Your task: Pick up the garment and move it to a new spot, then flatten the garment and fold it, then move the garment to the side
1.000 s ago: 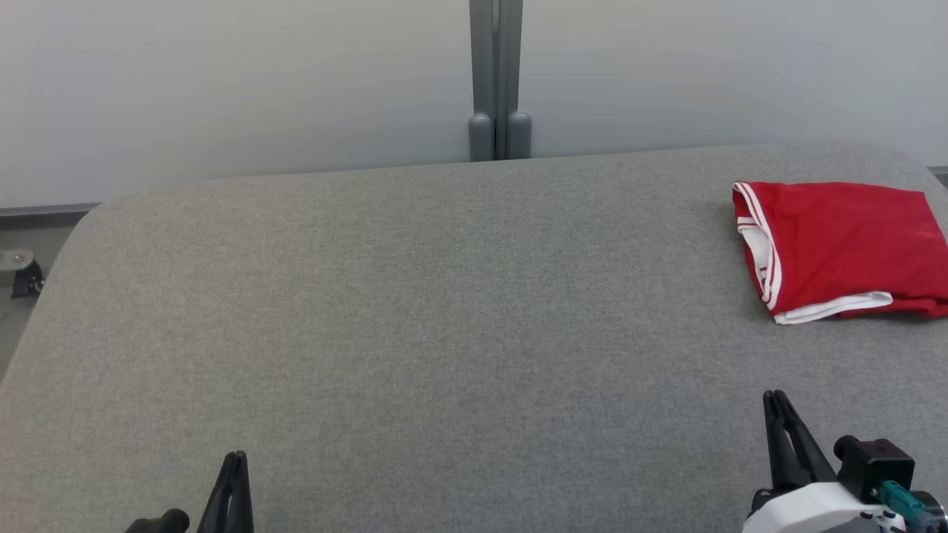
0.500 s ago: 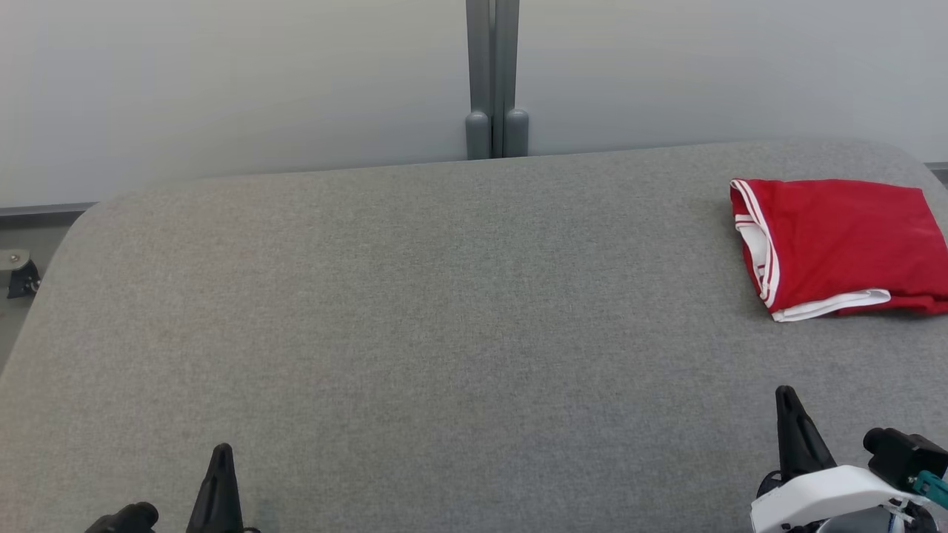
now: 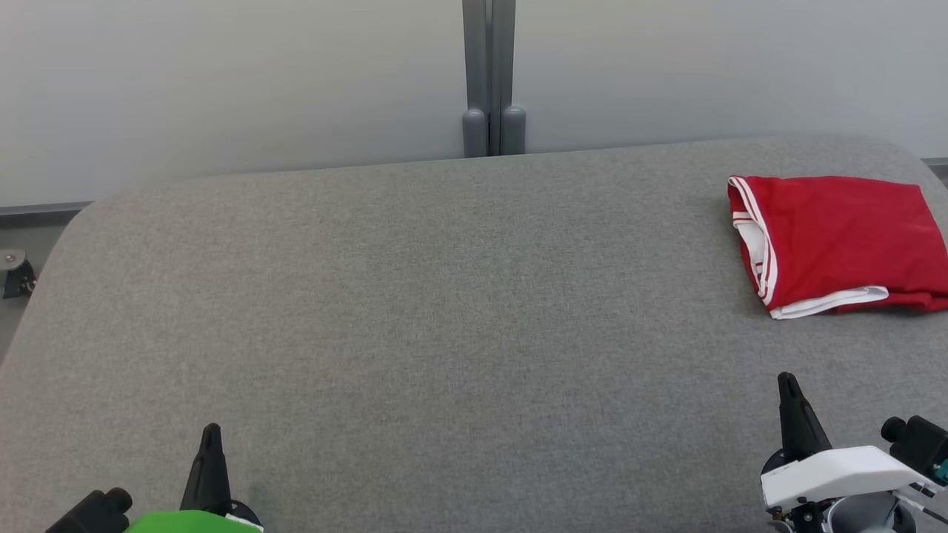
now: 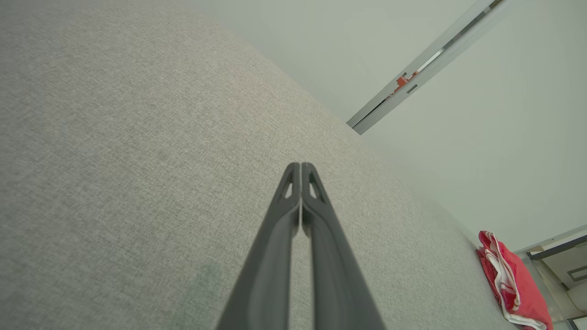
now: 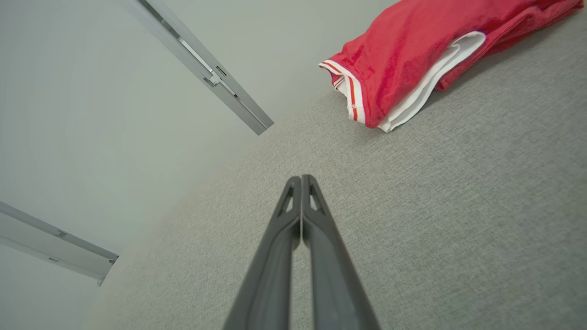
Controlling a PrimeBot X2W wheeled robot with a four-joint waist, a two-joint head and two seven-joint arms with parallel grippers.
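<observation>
A grey fabric-covered counter [image 3: 444, 296] with rounded corners stands before a pale wall [image 3: 222, 89]. A grey post [image 3: 489, 74] rises behind the middle of its far edge.

A folded red garment [image 3: 837, 240] with white trim lies flat near the far right corner of the counter. A white-striped band runs down its left side and a white hem runs along its near edge. Its right end runs out of the head view.

The right fingers [image 3: 796, 429] rise at the near edge, toward the right corner, and point at the far edge. They are pressed together and hold nothing. The garment lies well apart from them, ahead of the tips and slightly to the right. In the right wrist view the fingers [image 5: 275, 266] meet at the tips, and the garment [image 5: 412, 50] lies beyond them at the upper right, with bare counter between.

The left fingers [image 3: 209, 466] rise at the near edge, toward the left corner. They too are pressed together and empty. Most of the counter's width separates them from the garment. In the left wrist view these fingers [image 4: 275, 256] meet at the tips, and the garment [image 4: 513, 279] shows small at the lower right, far off to their side.
</observation>
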